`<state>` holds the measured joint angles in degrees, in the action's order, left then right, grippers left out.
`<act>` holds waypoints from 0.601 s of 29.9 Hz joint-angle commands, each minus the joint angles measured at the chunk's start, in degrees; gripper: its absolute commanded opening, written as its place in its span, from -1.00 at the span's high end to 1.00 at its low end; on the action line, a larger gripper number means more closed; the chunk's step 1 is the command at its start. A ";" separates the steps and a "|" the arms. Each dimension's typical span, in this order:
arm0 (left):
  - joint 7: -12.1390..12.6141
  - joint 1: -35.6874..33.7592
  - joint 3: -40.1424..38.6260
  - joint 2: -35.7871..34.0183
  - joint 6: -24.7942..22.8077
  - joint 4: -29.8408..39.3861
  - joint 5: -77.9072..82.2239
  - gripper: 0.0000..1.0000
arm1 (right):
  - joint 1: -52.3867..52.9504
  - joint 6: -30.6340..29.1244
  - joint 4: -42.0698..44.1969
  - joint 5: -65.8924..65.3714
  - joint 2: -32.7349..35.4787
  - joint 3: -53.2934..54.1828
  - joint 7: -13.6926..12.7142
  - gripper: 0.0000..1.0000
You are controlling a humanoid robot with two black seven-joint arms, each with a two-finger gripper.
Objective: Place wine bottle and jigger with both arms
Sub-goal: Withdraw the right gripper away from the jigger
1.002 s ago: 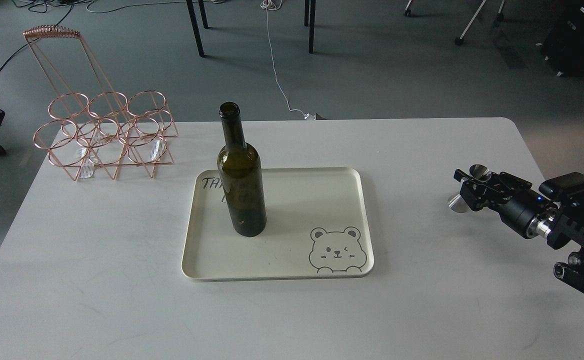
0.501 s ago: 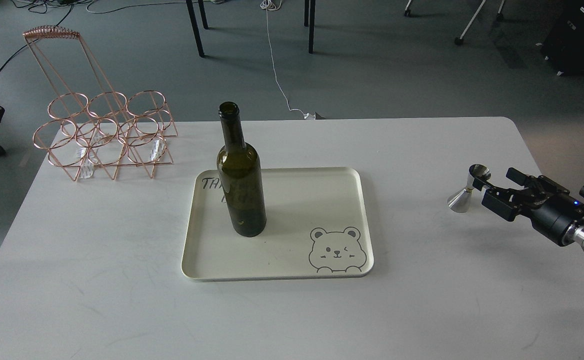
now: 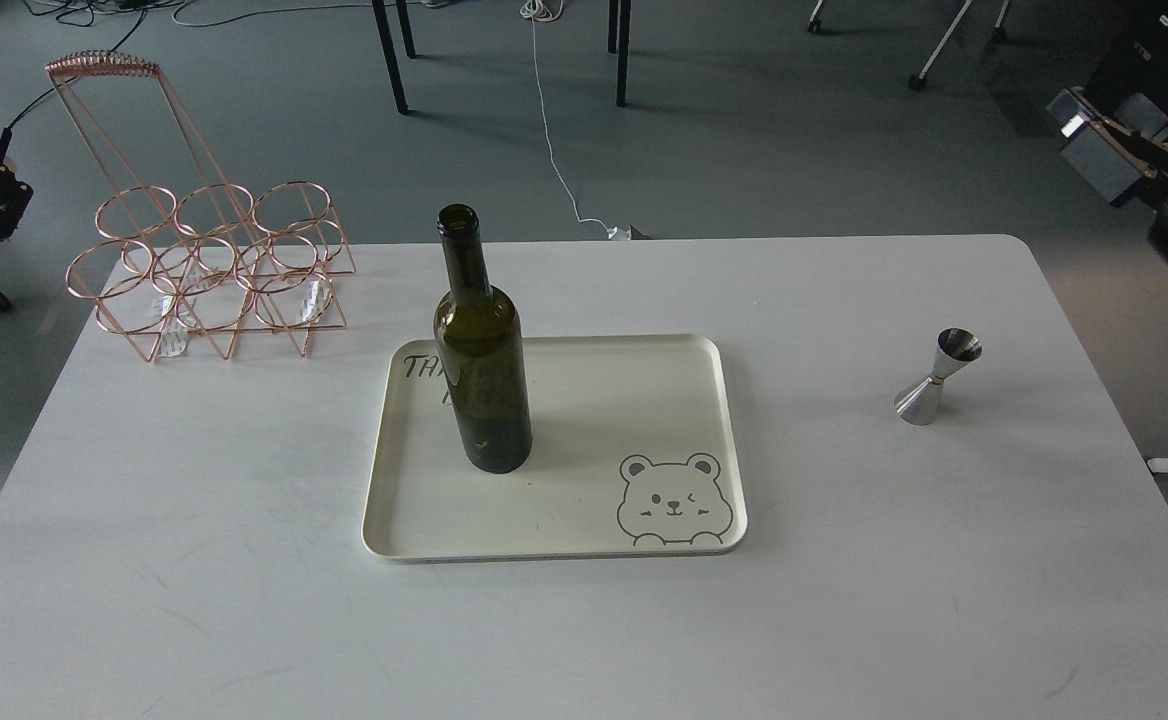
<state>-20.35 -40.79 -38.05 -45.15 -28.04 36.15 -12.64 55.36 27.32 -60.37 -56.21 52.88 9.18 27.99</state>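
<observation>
On tray: wine bottle upright, neck up.

One head view looks forward and down over the white table.

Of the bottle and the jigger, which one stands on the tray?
The wine bottle: it stands upright on the left part of the cream tray. The jigger stands on the bare table, right of the tray.

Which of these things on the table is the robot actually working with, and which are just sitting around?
Part of the job:
wine bottle, standing upright on the tray
jigger, standing on the table to the right

Just lying about:
cream tray with a bear drawing
copper wire rack
</observation>
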 commanded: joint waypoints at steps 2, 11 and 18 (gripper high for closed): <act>0.04 0.19 0.08 -5.02 0.04 8.39 7.35 -0.97 | 3.87 -6.47 9.20 12.85 -6.81 1.10 0.01 -0.90; -0.40 0.80 0.17 -19.52 0.04 22.28 25.55 -0.97 | 3.53 -17.20 18.62 30.78 -13.59 8.05 0.01 -0.90; -0.66 0.80 1.92 -30.69 0.61 42.04 35.73 -0.97 | 3.09 -30.63 24.50 52.58 -13.51 8.22 0.01 -0.91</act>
<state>-20.89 -39.92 -36.78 -72.16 -28.00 70.18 17.59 58.72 2.66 -39.16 -11.66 39.39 17.38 27.99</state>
